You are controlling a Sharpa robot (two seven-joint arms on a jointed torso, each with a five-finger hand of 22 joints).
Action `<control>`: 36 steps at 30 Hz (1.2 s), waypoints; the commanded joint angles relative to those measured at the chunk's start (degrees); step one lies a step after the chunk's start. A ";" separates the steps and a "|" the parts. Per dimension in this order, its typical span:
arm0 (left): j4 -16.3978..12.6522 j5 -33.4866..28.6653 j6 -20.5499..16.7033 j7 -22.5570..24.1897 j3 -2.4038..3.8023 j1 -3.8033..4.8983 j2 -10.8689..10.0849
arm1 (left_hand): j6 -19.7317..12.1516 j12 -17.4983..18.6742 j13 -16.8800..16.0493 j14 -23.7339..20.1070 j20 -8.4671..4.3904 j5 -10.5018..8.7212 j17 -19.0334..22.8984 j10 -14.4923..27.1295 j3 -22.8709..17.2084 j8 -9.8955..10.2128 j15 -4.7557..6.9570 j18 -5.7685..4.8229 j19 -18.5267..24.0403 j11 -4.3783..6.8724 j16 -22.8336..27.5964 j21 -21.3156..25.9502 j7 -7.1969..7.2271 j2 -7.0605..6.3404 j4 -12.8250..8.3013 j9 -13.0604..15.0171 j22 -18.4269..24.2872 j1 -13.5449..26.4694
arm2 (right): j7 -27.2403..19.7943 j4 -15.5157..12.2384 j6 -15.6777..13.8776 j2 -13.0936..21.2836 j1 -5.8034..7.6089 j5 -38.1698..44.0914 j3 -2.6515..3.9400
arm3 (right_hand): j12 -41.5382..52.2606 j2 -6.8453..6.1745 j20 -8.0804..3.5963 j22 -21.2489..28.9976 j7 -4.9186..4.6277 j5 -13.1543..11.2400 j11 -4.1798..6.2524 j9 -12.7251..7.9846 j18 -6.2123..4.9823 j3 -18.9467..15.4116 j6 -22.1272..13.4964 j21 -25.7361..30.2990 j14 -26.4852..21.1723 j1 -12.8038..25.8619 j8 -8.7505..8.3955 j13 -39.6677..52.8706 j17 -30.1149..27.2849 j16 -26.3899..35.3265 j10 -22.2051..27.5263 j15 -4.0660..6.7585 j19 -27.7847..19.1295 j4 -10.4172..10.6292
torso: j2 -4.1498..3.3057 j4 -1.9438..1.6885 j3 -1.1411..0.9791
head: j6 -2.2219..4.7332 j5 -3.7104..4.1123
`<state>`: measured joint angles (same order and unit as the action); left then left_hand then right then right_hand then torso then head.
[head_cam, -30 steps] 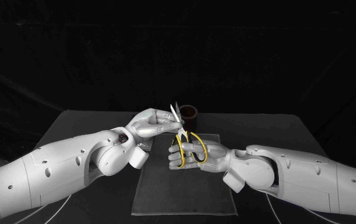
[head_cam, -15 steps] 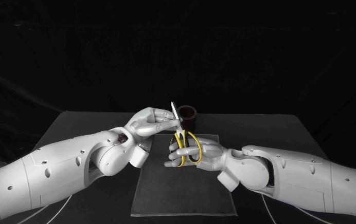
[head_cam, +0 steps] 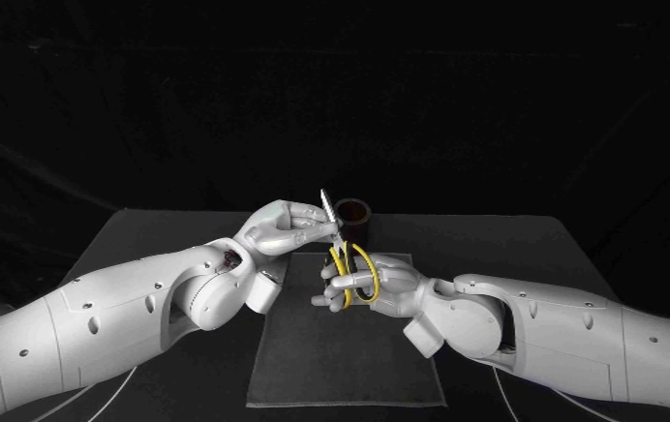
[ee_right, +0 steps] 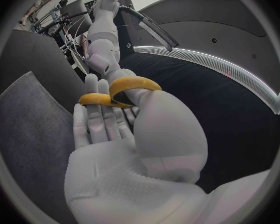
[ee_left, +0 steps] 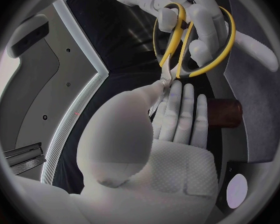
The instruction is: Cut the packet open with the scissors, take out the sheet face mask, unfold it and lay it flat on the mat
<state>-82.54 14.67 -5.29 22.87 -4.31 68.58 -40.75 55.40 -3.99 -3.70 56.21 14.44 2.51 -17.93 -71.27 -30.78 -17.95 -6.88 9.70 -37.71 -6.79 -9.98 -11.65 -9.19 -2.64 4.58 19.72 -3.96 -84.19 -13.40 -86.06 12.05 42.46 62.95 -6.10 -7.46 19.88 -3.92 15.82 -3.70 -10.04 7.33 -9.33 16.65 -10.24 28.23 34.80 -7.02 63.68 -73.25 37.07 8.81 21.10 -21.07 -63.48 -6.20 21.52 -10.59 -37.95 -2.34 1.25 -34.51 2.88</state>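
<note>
Now we see the scissors point(head_cam: 341, 251) upright above the grey mat point(head_cam: 350, 364). The right hand point(head_cam: 375, 286) grips the yellow loops, fingers threaded through. The left hand point(head_cam: 284, 229) pinches the blades near the pivot. One tip pokes up beside a dark cylinder point(head_cam: 354, 211). The left fingers point(ee_left: 177, 109) hide the blades' gap, so we cannot tell if they are parted.

Dark table point(head_cam: 139, 238) carries a grey rectangular mat point(head_cam: 350, 364) lying flat. A dark cylinder point(head_cam: 354, 212) stands upright beyond the mat's far edge.
</note>
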 commanded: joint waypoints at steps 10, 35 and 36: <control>0.92 10.12 -7.27 4.84 -0.40 -0.10 1.41 | 0.81 0.34 0.04 0.48 0.01 0.19 -0.15 -0.42 -3.63 -2.73 -0.10 0.98 1.36 0.09 0.10 0.71 0.16 0.33 -3.22 0.06 0.13 -0.17 | 0.16 -0.61 1.75 -0.75 0.39 -1.54 0.34 | -13.37 -4.04 1.09 2.04 -3.89 2.29 -0.42 -3.78 -0.46 10.76 1.81 4.45 -5.06 7.15 -9.29 -5.31 -5.93 9.97 -2.80 -2.28 -11.36 2.06 | 0.02 0.07 0.00 | 0.35 0.01; 2.68 10.32 -14.46 8.67 -0.70 -0.11 4.64 | 1.04 0.25 -0.01 0.71 -0.03 0.20 -0.25 -0.71 -3.91 -2.94 -0.02 1.03 1.65 0.20 0.08 0.80 0.19 0.28 -3.56 0.26 0.08 -0.18 | -0.74 -1.38 -2.52 -2.65 1.27 -2.49 0.37 | -11.87 -0.66 -0.14 -2.33 -2.40 -2.17 1.45 -2.28 -0.77 5.12 -2.69 -2.71 5.91 -3.02 -3.11 -3.91 -6.42 7.75 -8.00 0.79 6.07 0.85 | 0.02 -0.02 0.06 | 1.24 0.62; 2.69 9.91 -14.24 8.68 -0.71 -0.11 4.70 | 1.04 0.25 -0.01 0.71 -0.03 0.20 -0.25 -0.72 -3.92 -2.94 -0.02 1.03 1.74 0.20 0.08 0.83 0.18 0.28 -3.56 0.26 0.09 -0.17 | -0.87 -1.33 -3.26 -2.72 1.29 -2.29 0.38 | -11.72 -0.56 -0.42 -2.72 -2.37 -2.43 1.62 -2.30 -0.75 6.76 -1.85 -3.56 6.15 -3.46 -2.82 -3.73 -6.06 7.43 -8.37 1.04 7.98 -0.04 | 0.02 -0.02 0.05 | 1.26 0.63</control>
<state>-79.46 23.38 -18.07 31.44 -4.88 68.55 -36.94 54.14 -3.99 -3.71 56.74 14.43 2.31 -18.13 -71.91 -30.92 -15.31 -6.97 9.72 -36.33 -6.95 -9.97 -11.04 -10.45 -3.35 4.76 20.03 -3.91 -82.91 -15.01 -86.14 9.94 40.79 64.05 -10.82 -7.20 7.94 -5.43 15.62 -6.04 -8.79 5.08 -8.89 14.29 -10.69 29.05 33.27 -9.89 61.10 -75.44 34.16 4.98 14.80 -13.08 -62.67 -7.26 27.92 -6.81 -37.89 -2.34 1.31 -33.29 3.48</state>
